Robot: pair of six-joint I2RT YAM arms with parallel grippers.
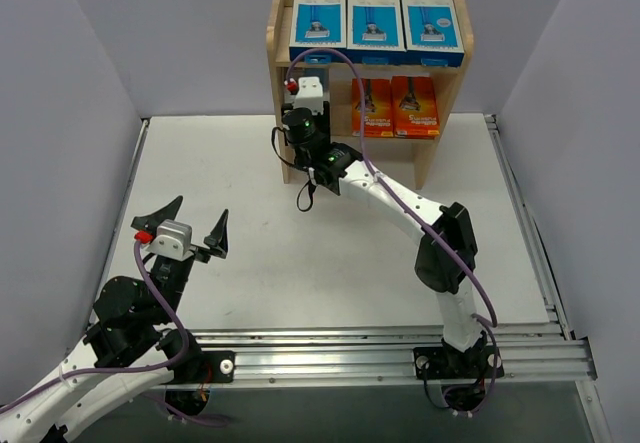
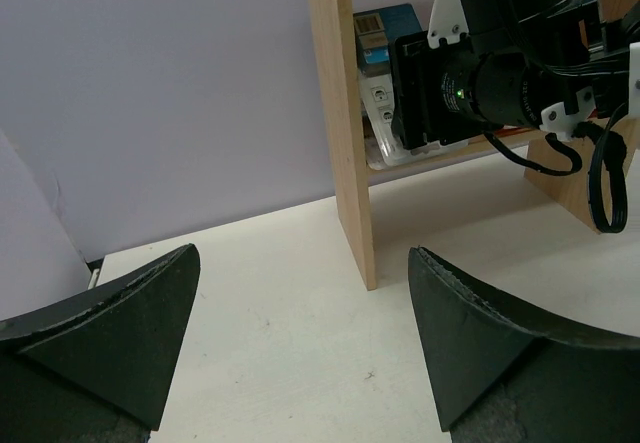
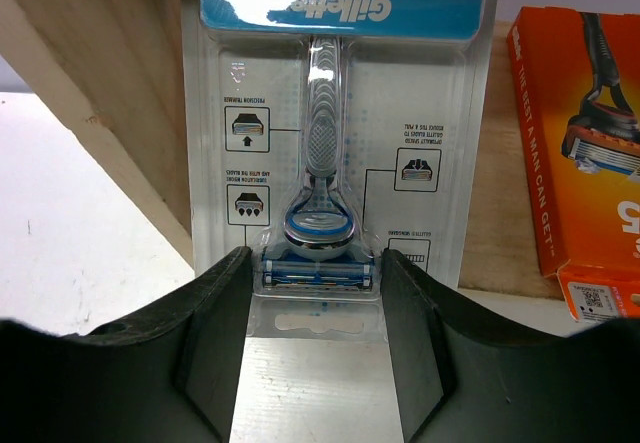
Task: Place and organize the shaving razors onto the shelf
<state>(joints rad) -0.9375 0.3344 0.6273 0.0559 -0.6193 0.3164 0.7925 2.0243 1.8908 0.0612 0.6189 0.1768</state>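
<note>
Right wrist view: fingers of the right gripper (image 3: 315,263) flank the cartridge end of a Gillette blister card (image 3: 330,113) leaning inverted on the shelf (image 3: 100,73)'s middle tier, filling the slot beside the orange boxes (image 1: 395,106), clamped or freed I cannot tell; the left gripper (image 1: 200,211) hangs wide open.

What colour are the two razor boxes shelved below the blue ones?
Both boxes are orange; the top external view shows them best.
</note>
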